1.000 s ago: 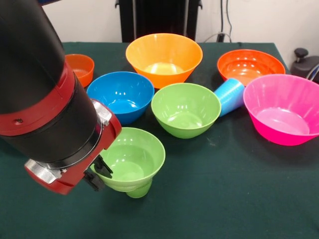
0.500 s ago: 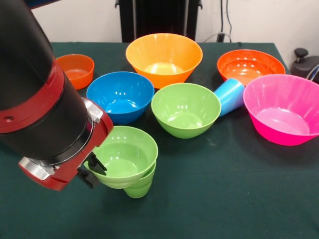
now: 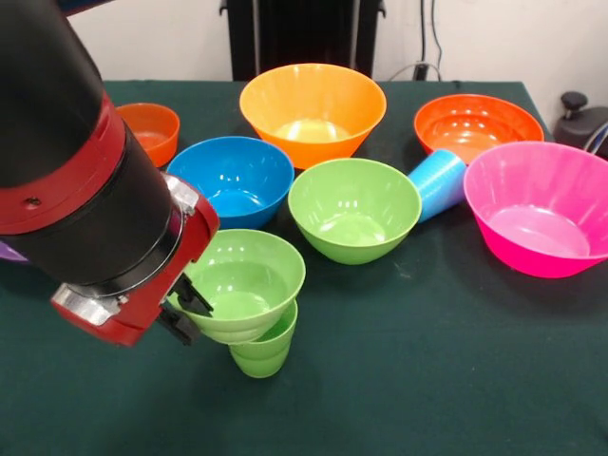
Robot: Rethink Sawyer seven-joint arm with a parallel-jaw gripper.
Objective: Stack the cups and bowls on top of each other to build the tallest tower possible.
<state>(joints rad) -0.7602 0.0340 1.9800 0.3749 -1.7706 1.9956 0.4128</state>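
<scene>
- We see the small green bowl [image 3: 245, 285] gripped at its rim, its base held clear of the mouth of the lime cup [image 3: 263, 348]; we mean it as a first tower tier.
- The gripper [image 3: 186, 310] has its fingers pinching that rim.
- Beyond this bowl: blue bowl [image 3: 231, 181], larger green bowl [image 3: 353, 208], with the blue cup [image 3: 436, 182] lying beside it.

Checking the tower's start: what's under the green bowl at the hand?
Under the green bowl shows the lime green cup, upright. Its inside is partly covered. The hand grips the bowl's rim.
</scene>
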